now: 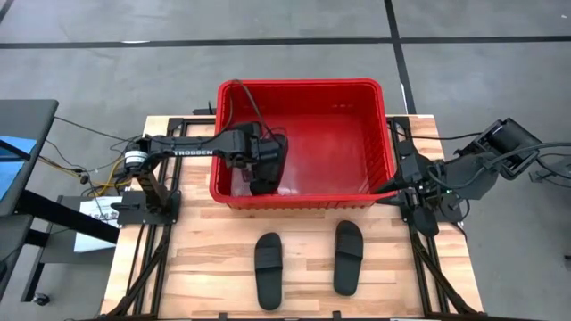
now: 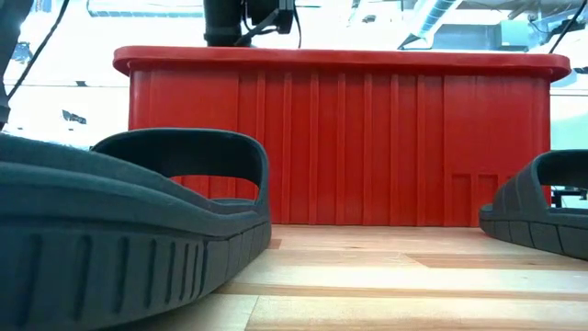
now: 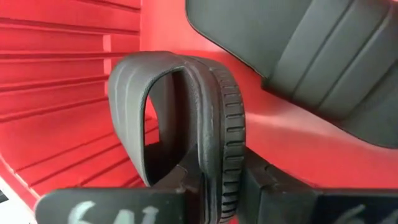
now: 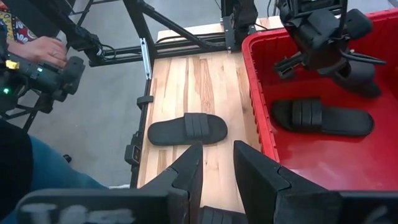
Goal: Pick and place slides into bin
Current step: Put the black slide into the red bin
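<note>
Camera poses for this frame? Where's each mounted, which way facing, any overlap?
High: above the table, straight down; both arms show, left gripper in the bin, right gripper at the table's right edge.
Low: tabletop height, level at the bin wall past two table slides; only the left arm's wrist shows.
Left wrist: inside the bin, its fingers clamping the held slide, binned slide beyond.
Right wrist: across the table past its nearly closed fingers; person's hand beyond.
Shared: high and right wrist both show the left gripper in the bin.
</note>
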Robot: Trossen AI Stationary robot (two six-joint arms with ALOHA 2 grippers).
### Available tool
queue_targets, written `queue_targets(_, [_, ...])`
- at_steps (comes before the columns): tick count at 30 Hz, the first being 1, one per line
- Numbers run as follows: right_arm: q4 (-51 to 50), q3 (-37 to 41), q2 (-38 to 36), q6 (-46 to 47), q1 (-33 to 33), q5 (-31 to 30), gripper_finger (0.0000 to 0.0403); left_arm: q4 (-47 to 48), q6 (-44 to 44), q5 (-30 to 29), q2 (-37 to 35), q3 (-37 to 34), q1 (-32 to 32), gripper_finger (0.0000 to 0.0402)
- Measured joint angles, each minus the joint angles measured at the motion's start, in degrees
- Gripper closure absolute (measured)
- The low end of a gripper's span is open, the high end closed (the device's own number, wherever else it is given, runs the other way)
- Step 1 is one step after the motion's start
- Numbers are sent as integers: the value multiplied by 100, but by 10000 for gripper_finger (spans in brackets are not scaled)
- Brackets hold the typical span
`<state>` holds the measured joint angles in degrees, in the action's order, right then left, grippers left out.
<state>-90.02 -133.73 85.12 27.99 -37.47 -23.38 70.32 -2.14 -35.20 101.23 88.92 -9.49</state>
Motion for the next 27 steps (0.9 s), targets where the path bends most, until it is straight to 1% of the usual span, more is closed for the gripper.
queue_targets(4, [0,0,0,0,0,0,322,-65,-120,49,0,0,-69,372])
queue_targets(9, [0,-2,0,0,0,0,322,41,-112,411,0,0,-76,364])
queue_targets(12, [0,0,0,0,0,0,322,92,-100,447,0,0,-69,357])
queue_targets(23, [0,-1,0,2,0,0,322,134,-78,781,0,0,-82,355])
queue_targets(27, [0,-1,0,2,2,57,322,210,-75,798,0,0,-82,350])
